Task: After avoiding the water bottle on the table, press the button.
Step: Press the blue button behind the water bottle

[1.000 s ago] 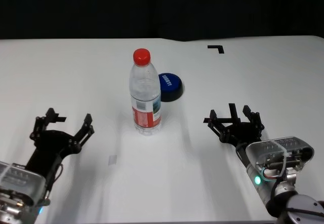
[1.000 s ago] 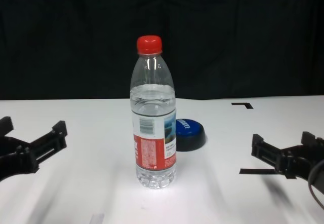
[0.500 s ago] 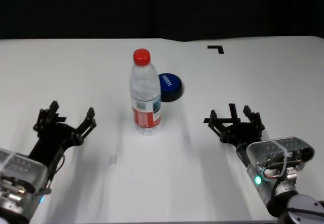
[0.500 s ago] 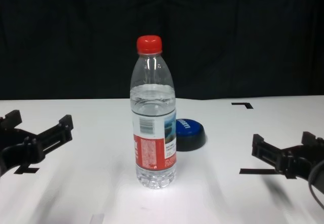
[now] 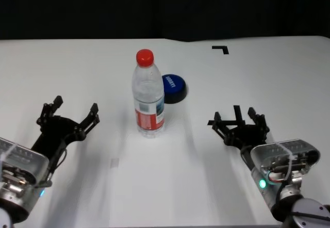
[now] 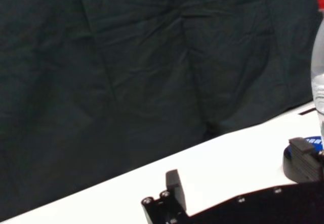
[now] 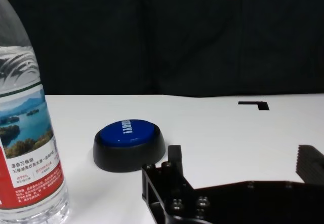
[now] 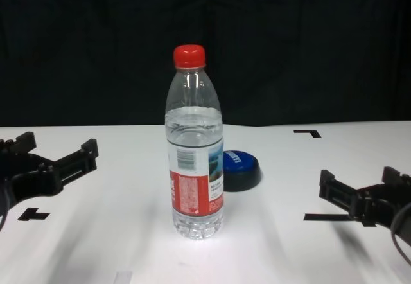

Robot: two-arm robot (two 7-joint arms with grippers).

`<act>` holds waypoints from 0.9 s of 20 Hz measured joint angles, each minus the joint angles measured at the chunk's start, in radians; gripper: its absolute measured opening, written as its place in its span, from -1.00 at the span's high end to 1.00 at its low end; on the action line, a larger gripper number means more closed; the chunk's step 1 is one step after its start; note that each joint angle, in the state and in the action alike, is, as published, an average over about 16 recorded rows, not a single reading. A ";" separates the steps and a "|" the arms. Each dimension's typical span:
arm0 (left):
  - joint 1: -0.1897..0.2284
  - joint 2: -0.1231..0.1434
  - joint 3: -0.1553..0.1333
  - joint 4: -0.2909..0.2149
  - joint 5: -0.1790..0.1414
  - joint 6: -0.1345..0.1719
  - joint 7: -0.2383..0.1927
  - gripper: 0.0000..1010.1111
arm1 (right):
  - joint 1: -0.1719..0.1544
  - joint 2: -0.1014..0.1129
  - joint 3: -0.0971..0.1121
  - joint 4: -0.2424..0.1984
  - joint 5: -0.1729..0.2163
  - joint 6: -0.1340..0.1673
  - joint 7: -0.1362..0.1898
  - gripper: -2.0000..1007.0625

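The water bottle (image 5: 148, 95) stands upright near the middle of the table (image 5: 170, 181), with the button (image 5: 173, 87) just behind it and a little toward the robot's right. From the head camera the two look nearly touching; the right wrist view shows a strip of bare tabletop between the bottle's base and the button's dark rim, and the white lettering on its blue top. The chest view shows a black tape cross on the table under the left arm, which the head view does not show.

Compared with a second ago, the left gripper (image 5: 68, 113) has moved forward and slightly inward toward the bottle, still well to its left. The bottle, button and right arm have not shifted.

The left gripper's fingers (image 8: 82, 153) are spread wide and hold nothing. The right gripper (image 5: 238, 119) sits parked low at the table's right, fingers likewise spread and empty.
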 joint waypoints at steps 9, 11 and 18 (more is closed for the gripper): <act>-0.040 0.018 0.010 0.030 -0.009 0.023 -0.012 -0.99 | 0.000 0.000 0.000 0.000 0.000 0.000 0.000 -0.99; -0.047 0.021 0.011 0.036 -0.011 0.028 -0.014 -0.99 | 0.000 0.000 0.000 0.000 0.000 0.000 0.000 -0.99; -0.073 0.032 0.015 0.060 -0.020 0.037 -0.023 -0.99 | 0.000 0.000 0.000 0.000 0.000 0.000 0.000 -0.99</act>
